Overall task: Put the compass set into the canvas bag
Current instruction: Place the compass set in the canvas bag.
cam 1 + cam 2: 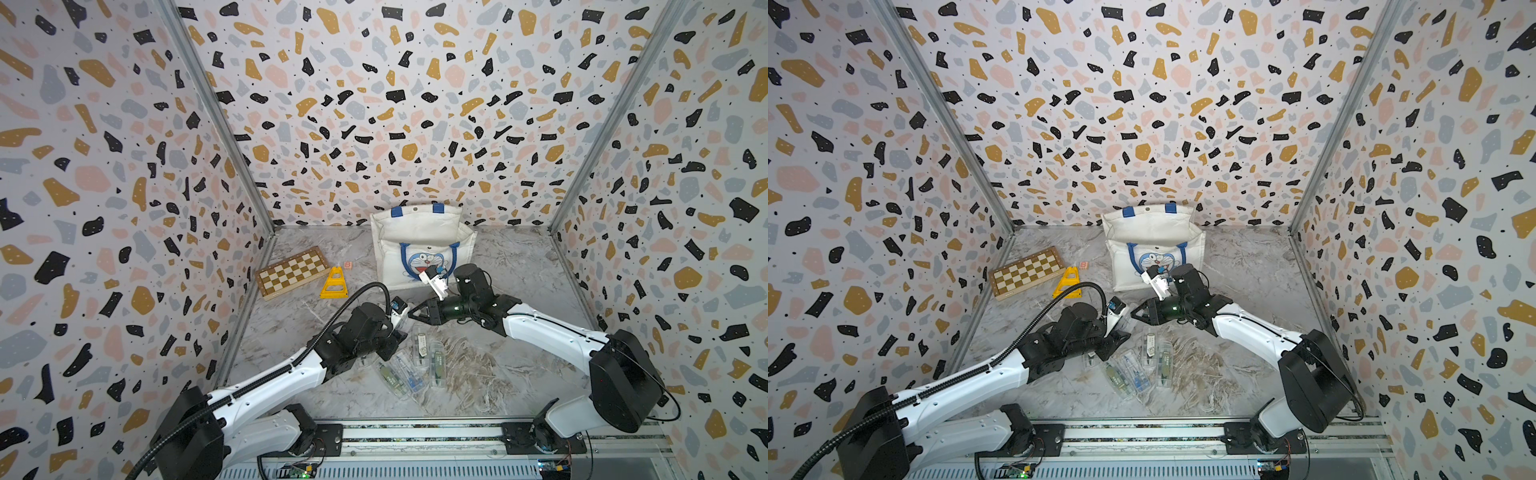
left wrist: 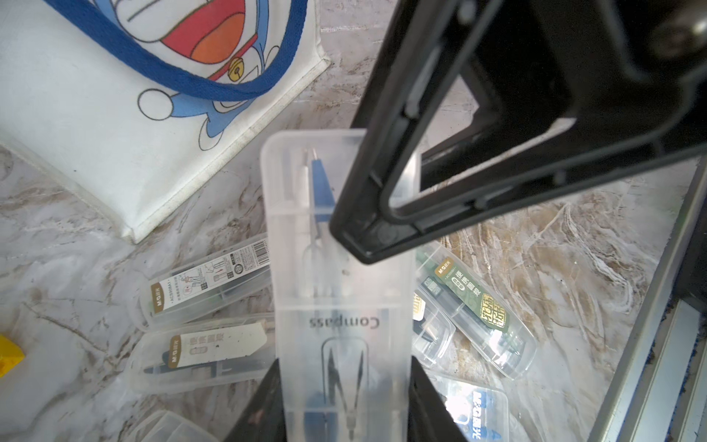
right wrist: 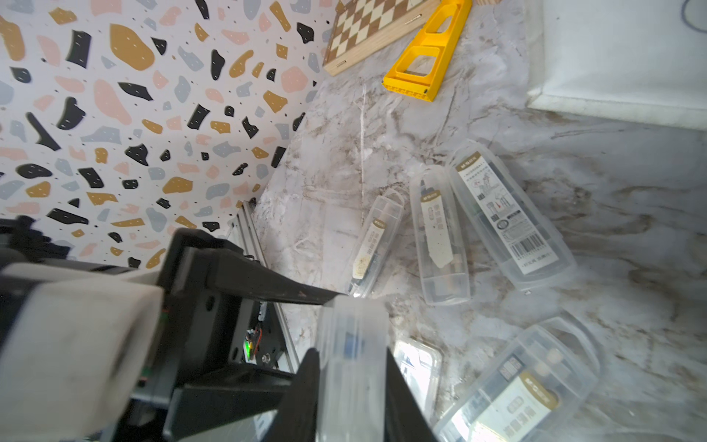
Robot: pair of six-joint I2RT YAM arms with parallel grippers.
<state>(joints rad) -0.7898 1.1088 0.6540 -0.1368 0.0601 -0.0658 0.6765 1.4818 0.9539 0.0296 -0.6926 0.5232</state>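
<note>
**OP:** Status on my grippers?

**ENG:** Your left gripper (image 2: 346,382) is clamped on the compass set (image 2: 340,306). It's a clear plastic case with "Compass" lettering and a blue-legged compass visible inside. The jaws sit on its long edges at one end.

**OP:** And the right?

**ENG:** Your right gripper (image 3: 350,367) is closed on the same case at the opposite end. The right wrist view shows the clear case pinched between its fingers (image 3: 298,402). The left wrist view shows one black finger lying across the case's far end. You've got both ends held at once.

**OP:** Where's the case relative to the bag?

**ENG:** It's held up over the table (image 1: 519,270), between your two arms, on the near side of the canvas bag (image 1: 390,257) and outside it. In both top views the grippers meet nearly tip to tip in front of the cat print. The bag stands upright at the back wall with its mouth open upward and a blue handle hanging down its front.

**OP:** What's under it?

**ENG:** Loose cases (image 1: 419,349), several more clear compass boxes lying flat and scattered on the marble below your grippers. Well off to your left is a chessboard (image 1: 293,272), with a yellow frame (image 1: 333,284) just beside it.
</note>
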